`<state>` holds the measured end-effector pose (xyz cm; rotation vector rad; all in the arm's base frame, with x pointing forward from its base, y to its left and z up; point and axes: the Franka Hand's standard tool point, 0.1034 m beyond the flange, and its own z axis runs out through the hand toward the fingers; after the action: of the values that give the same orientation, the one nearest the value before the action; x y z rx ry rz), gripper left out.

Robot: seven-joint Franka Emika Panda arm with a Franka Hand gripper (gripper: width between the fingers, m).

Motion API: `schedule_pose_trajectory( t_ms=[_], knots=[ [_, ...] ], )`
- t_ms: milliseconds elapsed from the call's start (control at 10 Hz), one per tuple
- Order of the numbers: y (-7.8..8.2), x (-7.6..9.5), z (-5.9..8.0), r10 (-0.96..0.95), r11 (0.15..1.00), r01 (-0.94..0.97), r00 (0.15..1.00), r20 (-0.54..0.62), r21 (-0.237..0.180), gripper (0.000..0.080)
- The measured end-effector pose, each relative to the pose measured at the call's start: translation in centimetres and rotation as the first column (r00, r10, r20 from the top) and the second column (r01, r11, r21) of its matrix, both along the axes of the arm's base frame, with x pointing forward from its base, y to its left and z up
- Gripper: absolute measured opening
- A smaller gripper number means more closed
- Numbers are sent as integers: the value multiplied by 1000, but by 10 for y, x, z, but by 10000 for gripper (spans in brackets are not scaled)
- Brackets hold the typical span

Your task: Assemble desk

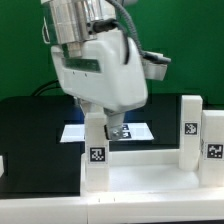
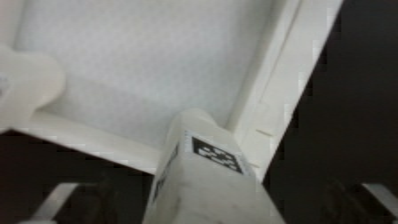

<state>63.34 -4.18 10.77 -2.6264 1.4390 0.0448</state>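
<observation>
The desk's white tabletop panel (image 1: pixel 140 170) lies flat at the front, with chunky white legs standing upright on it. One leg (image 1: pixel 95 150) with a black-and-white tag stands at its near-left corner. Two more tagged legs (image 1: pixel 190 135) (image 1: pixel 213 145) stand at the exterior view's right. My gripper (image 1: pixel 104 124) is right over the near-left leg, with the fingers down on either side of its top. In the wrist view the leg (image 2: pixel 214 165) stands between my fingertips (image 2: pixel 57 203) with dark gaps on both sides, and the panel (image 2: pixel 143 60) lies beyond. The gripper (image 2: pixel 214 208) is open.
The marker board (image 1: pixel 135 131) lies on the black table behind the desk, partly hidden by my hand. A round white shape (image 2: pixel 25 85) sits on the panel's left side in the wrist view. A green wall stands behind.
</observation>
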Motion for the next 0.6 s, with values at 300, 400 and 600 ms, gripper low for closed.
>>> schedule_pose_trajectory(
  t_ms=[300,400,600],
  knots=[
    [-2,-1,-1,262,965,-261,965,25,-25,645],
    [-5,1,0,386,922,-384,922,41,-59,649],
    [-15,13,6,707,701,-685,704,68,-198,648]
  ],
)
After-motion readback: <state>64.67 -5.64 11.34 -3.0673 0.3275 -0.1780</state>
